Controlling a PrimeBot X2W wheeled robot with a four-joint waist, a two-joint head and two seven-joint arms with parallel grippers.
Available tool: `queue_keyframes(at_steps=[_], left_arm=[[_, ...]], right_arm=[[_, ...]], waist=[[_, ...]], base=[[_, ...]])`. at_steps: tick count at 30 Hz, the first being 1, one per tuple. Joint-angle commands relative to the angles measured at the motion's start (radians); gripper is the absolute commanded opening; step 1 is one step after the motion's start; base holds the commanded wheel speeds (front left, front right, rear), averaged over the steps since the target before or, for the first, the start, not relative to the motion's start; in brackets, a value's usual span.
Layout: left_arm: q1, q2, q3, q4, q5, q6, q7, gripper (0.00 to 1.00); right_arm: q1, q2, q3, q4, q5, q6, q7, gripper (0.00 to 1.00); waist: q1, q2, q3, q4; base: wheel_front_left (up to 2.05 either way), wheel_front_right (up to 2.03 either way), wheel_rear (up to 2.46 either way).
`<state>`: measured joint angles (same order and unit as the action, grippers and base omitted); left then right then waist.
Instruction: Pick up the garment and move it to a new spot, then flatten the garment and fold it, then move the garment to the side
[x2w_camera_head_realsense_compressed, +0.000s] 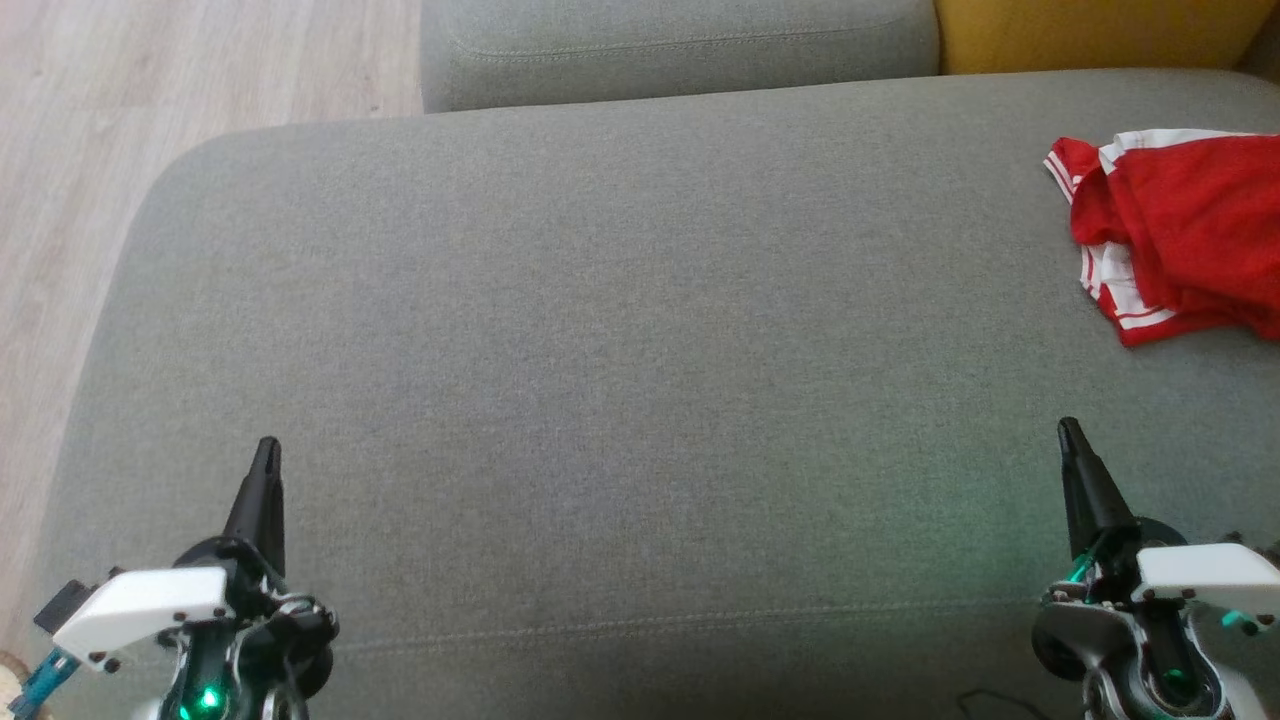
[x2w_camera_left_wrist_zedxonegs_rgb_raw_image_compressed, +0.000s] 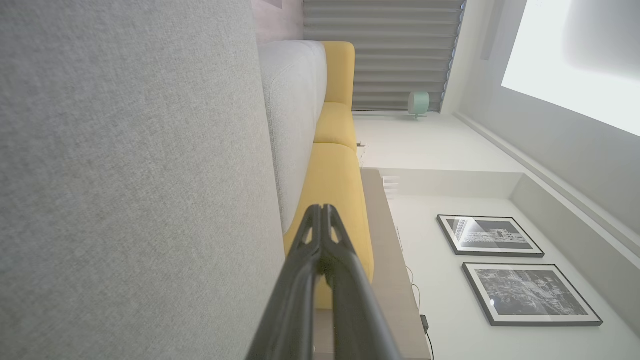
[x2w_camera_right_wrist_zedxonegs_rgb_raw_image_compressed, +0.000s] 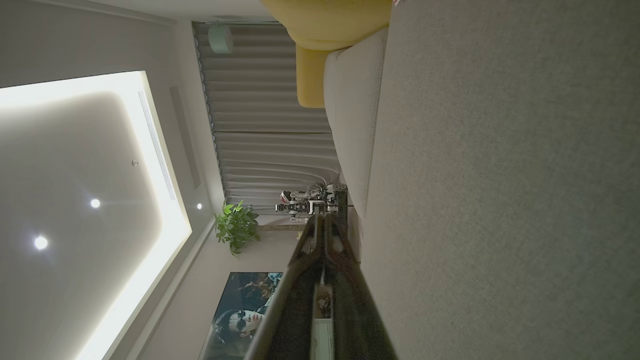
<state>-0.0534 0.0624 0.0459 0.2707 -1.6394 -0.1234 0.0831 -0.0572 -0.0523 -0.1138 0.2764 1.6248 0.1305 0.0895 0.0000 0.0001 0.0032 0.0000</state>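
Left gripper (x2w_camera_head_realsense_compressed: 267, 452), lower left of the head view: jaws were closed tip to tip, holding nothing. Right gripper (x2w_camera_head_realsense_compressed: 1069, 432), lower right: jaws likewise pressed together and empty. Both hung over the grey sofa seat (x2w_camera_head_realsense_compressed: 620, 330), well apart. The garment (x2w_camera_head_realsense_compressed: 1175, 230), red with white striped trim, lay folded on the seat at the right edge, apart from the right gripper. Wooden floor (x2w_camera_head_realsense_compressed: 150, 90) showed upper left.

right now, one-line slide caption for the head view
Left gripper and right gripper shut over a grey sofa seat; folded red garment lies at far right.
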Motion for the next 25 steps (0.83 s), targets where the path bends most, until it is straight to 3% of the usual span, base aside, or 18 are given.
queue_keyframes(at_steps=[1, 25], left_arm=[[-0.052, 0.01, 0.037, -0.027, 0.005, -0.007, 0.005, 0.0], [-0.053, 0.004, 0.045, -0.027, 0.012, -0.007, 0.012, 0.0]], right_arm=[[-0.049, -0.012, 0.019, -0.033, 0.0, 0.0, 0.008, 0.0], [-0.049, -0.008, 0.014, -0.032, -0.005, 0.0, 0.013, 0.0]], waist=[[0.0, -0.0001, 0.0, 0.0], [0.0, -0.0001, 0.0, 0.0]], base=[[0.0, 0.0, 0.0], [0.0, 0.0, 0.0]])
